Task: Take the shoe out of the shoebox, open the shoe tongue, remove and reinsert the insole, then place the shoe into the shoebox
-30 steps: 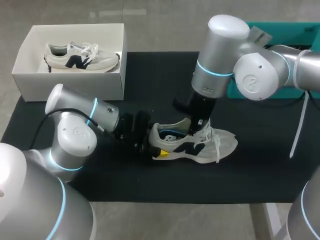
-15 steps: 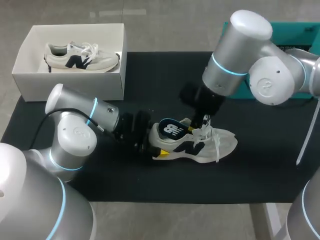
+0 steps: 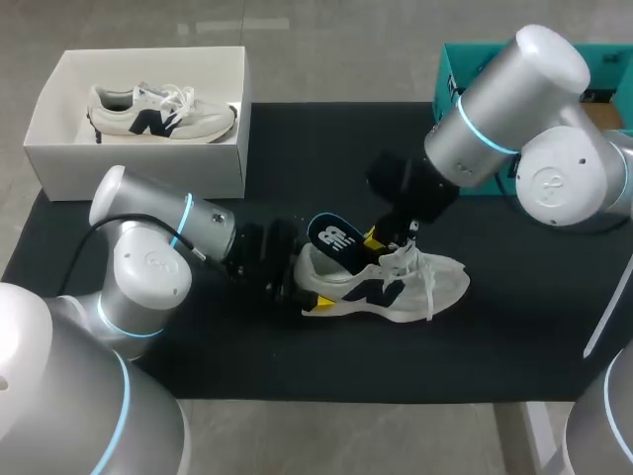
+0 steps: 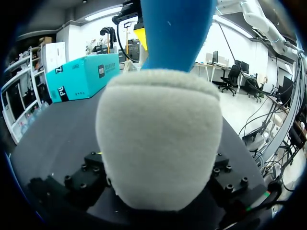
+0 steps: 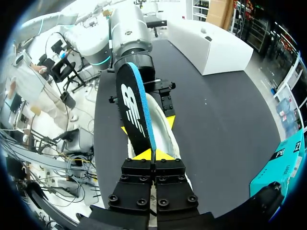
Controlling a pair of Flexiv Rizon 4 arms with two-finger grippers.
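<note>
At the middle of the black-topped desk [image 3: 297,366] the shoe [image 3: 396,287] rests on its sole, toe toward 3 o'clock and heel toward 9. The left hand [image 3: 309,289] comes in from 8 o'clock and is clenched on the heel, one yellow tip showing against the heel's near side. In the left wrist view the pale heel fills the gap between its fingers. The right hand [image 5: 153,154], reaching down from 2 o'clock, grasps the insole [image 3: 331,239] near its middle, its yellow tips pressed together on it. The insole, dark on top with a blue edge, slants up over the shoe's opening, its free end raised toward 10 o'clock. Whether its lower end touches the shoe cannot be told. The white shoebox [image 3: 40,129] sits at 10 o'clock, well apart from the shoe, with a second shoe [image 3: 163,111] lying inside it. A teal box [image 3: 455,79] stands at 2 o'clock behind the right arm.
</note>
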